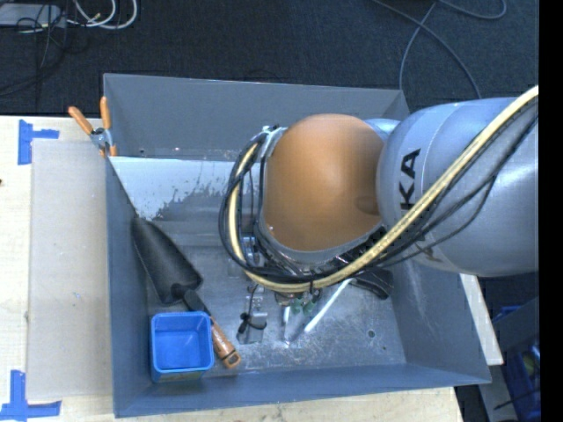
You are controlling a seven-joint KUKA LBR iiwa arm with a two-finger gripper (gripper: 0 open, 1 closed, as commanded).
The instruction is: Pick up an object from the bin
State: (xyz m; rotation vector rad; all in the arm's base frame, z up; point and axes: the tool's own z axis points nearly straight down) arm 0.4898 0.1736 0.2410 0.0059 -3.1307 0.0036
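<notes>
Black scoop [163, 262] lies along the bin's [246, 104] left wall, with a blue square tub [182, 343] just beside its handle in the front-left corner. The gripper [274, 316] hangs over cluttered floor right of them, grasp state impossible to tell; the front-right floor is open

Dark floor [264, 42] w/ loose cables [104, 5]

Blue square tub [180, 345] in bin [264, 112] near-left corner; black scoop [163, 262] w/ brown handle beside it, lying diag.

Grey KUKA-lettered arm [457, 174], orange wrist cover [321, 183], looped black-and-yellow cables [236, 227]
</notes>
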